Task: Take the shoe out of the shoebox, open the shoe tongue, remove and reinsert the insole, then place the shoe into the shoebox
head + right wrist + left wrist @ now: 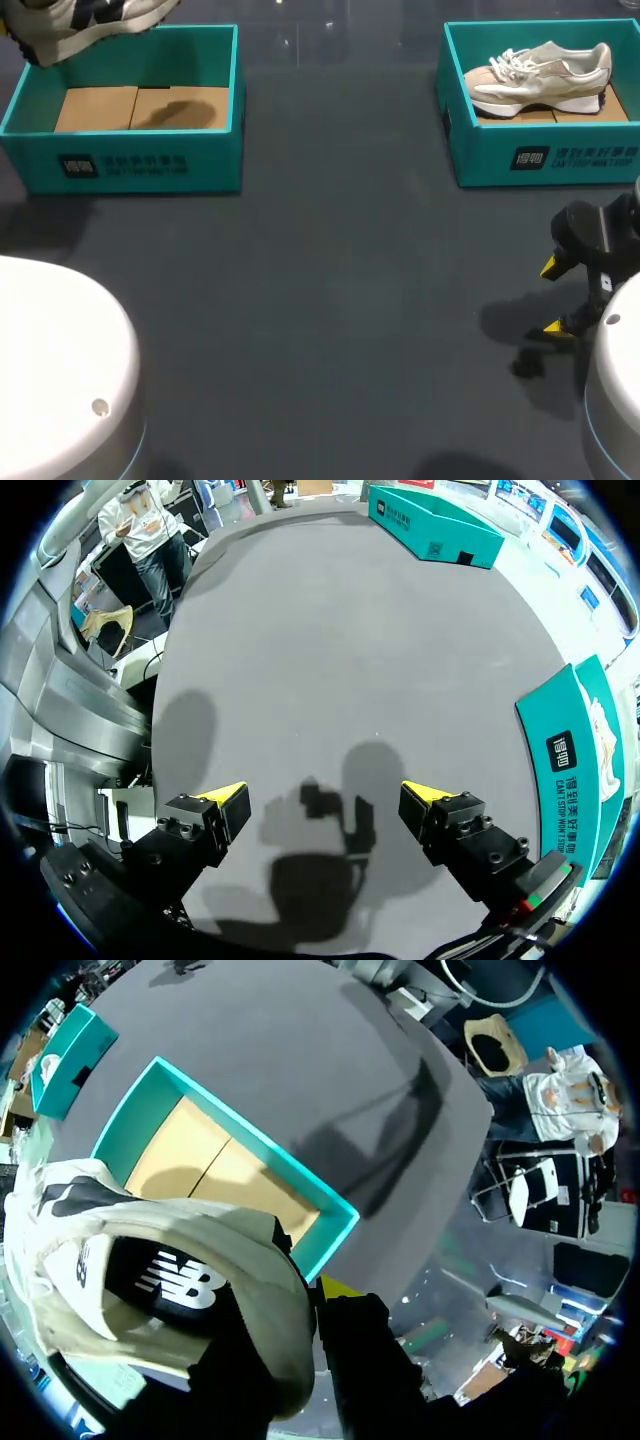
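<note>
A cream and black shoe (90,20) hangs above the far left corner of the empty left teal shoebox (140,165). In the left wrist view my left gripper (312,1312) is shut on the shoe (160,1280) at its collar, and only one yellow tip shows beside the fabric. Below it lies the open box (335,1230) with its bare cardboard floor. My right gripper (553,297) hovers low over the table near the right edge, open and holding nothing. Its fingers (225,798) stand far apart around the gripper's (325,798) shadow.
A second teal shoebox (520,160) at the far right holds a beige shoe (545,72); its side (570,770) shows beside my right gripper. The white arm bases (60,360) fill the near corners. Dark tabletop (330,280) spreads between the boxes.
</note>
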You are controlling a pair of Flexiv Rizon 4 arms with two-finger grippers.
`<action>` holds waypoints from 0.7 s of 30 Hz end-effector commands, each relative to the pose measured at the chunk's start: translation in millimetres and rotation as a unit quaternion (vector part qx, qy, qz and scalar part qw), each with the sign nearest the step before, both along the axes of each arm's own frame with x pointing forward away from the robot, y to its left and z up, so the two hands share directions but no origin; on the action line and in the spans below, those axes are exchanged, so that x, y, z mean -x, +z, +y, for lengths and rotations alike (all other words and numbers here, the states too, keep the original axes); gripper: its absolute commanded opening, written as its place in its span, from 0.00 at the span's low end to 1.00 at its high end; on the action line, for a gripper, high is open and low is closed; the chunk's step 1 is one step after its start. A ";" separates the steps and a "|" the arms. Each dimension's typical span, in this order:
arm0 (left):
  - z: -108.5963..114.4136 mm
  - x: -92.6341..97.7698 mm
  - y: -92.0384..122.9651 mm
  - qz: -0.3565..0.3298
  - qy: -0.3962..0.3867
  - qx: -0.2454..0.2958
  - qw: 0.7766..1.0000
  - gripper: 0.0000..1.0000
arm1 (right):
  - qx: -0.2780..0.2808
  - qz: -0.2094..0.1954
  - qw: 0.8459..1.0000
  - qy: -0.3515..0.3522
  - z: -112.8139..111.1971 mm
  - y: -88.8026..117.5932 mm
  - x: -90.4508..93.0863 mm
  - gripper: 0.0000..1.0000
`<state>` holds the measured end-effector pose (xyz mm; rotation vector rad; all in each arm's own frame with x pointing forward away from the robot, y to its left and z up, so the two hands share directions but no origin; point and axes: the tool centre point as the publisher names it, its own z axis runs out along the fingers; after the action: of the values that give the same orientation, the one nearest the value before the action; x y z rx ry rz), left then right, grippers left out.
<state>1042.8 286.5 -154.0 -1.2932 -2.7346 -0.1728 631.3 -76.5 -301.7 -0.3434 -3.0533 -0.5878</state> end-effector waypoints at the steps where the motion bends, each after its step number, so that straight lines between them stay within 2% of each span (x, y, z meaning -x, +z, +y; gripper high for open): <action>1: -0.3 6.3 -2.8 -0.012 -0.043 0.000 0.999 0.00 | 0.001 -0.001 1.000 0.000 -0.1 0.0 1.4 1.00; 6: 7.4 -1.5 -12.1 0.003 -0.127 0.009 0.992 0.00 | 0.001 -0.001 1.000 0.000 -0.1 0.0 1.4 1.00; 10: 14.6 -7.8 -17.2 0.014 -0.150 0.014 0.989 0.00 | 0.001 -0.001 1.000 0.000 -0.1 0.0 1.4 1.00; 12: 18.8 -8.2 -18.4 0.011 -0.187 0.004 0.982 0.00 | 0.001 -0.001 1.000 0.000 -0.1 0.0 1.4 1.00; 14: 23.8 -13.1 -14.4 0.001 -0.193 -0.014 0.981 0.00 | 0.001 -0.001 1.000 0.000 -0.1 0.0 1.4 1.00; 21: 23.8 -13.1 -14.4 0.001 -0.193 -0.014 0.981 0.00 | 0.001 -0.001 1.000 0.000 -0.1 0.0 1.4 1.00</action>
<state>1057.3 310.5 -170.6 -1.7998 -2.4379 -0.2357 631.3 -76.4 -301.7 -0.3433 -3.0533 -0.5878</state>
